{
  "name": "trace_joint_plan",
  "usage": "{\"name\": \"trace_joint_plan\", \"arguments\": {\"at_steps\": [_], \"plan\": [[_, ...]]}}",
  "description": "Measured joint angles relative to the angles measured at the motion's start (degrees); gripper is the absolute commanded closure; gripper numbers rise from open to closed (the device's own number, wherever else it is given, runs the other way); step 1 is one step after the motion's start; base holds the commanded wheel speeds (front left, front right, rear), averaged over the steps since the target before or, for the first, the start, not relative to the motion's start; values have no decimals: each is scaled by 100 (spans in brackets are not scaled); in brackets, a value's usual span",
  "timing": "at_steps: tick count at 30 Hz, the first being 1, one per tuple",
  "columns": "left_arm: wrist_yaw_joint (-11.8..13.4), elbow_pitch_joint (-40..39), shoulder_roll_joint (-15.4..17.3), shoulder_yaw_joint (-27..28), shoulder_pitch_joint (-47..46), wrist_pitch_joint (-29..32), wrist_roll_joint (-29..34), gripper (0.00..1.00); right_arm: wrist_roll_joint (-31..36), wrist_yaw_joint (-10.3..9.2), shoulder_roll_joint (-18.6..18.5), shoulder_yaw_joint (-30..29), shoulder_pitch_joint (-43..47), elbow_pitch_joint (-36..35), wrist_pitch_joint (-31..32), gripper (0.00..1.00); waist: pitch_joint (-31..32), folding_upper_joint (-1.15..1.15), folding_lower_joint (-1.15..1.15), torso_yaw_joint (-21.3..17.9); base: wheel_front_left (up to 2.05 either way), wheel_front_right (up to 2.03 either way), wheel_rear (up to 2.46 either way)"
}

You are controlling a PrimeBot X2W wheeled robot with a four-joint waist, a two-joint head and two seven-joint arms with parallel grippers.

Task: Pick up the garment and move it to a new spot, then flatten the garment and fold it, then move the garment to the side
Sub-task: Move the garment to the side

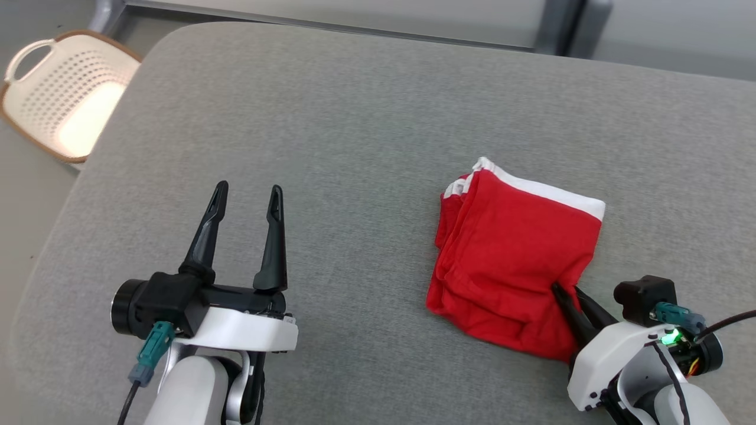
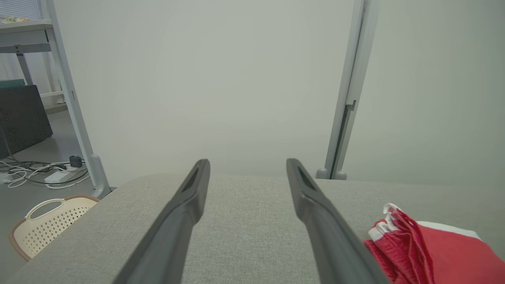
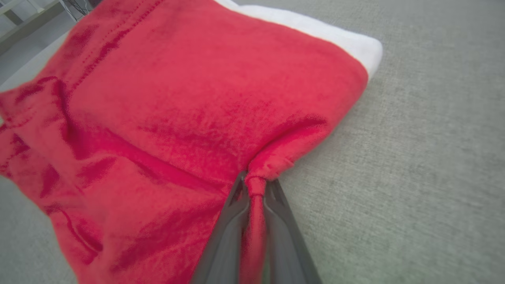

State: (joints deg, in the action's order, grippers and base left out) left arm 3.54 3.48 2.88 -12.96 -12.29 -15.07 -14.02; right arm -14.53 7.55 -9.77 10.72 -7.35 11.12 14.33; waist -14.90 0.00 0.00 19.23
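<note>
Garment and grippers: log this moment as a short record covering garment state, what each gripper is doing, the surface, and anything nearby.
garment: red with a white band, folded into a compact stack, lying right of centre
right gripper: shut on a pinch of the garment's near right edge
left gripper: open, holding nothing, apart from the garment
surface: grey padded top
basket: cream, perforated, with a handle, beside the surface's far left corner
stage: likely the final move to the side

Grey woven-fabric padded surface (image 1: 354,118), rounded corners — folded red cloth garment with white band (image 1: 508,254) lying creased on right part.
</note>
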Motion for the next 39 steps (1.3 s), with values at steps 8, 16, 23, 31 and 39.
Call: {"name": "trace_joint_plan", "arguments": {"at_steps": [8,16,23,31,39], "plan": [[-167,-53,78,249,64,-2,197,0,-410,0,-420,427,80,-48,-215,100,8,0,0,-1005,0,0,0],[-331,-91,202,193,-18,-2,336,0,-767,0,-966,720,-56,326,-590,100,-29,0,0,-2256,0,0,0],[-376,-129,269,86,-270,62,390,0,-968,0,-1202,1050,-557,535,-937,100,-198,0,0,-3078,0,0,0],[-450,-331,355,-67,-751,177,520,0,-969,1,-1945,1124,-1784,573,-1236,100,-769,0,0,-3386,0,0,0],[-667,-417,376,-386,-1545,208,710,0,-1346,1,-3116,107,-2158,1001,-1281,100,-1431,0,0,-3300,0,0,0]]}}
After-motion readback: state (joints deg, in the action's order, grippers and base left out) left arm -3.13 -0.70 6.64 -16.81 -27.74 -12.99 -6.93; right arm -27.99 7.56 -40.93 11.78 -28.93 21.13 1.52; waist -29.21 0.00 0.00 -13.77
